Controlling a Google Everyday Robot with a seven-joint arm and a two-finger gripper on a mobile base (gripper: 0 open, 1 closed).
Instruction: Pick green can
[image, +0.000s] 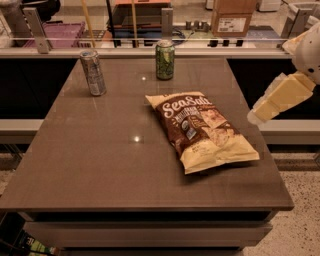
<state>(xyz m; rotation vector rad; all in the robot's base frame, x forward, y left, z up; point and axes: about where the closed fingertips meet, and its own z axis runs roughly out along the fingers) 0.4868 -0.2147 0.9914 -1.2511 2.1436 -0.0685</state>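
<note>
In the camera view, the green can (165, 60) is seen standing upright near the far edge of the surface (100, 165), roughly at the middle of that edge. A taller silver-grey can (93, 73) is seen well apart to its left, and a brown and cream chip bag (202, 130) lies flat nearer the camera, its top corner near the green can but not touching it. The pincer (257, 114) is held off the right side of the surface, above the floor gap and well apart from the green can; it is wide open. The step in hand is judged to be the reach, with nothing grasped yet. For a good reach, the pincer should be carried leftward and away from the camera, above the chip bag, so that the bag is not dragged. The can is best approached from its clear right or front side, the body squared between the jaws at mid-height, and the squeeze applied gently, since a thin can is easily tipped or dented.
</note>
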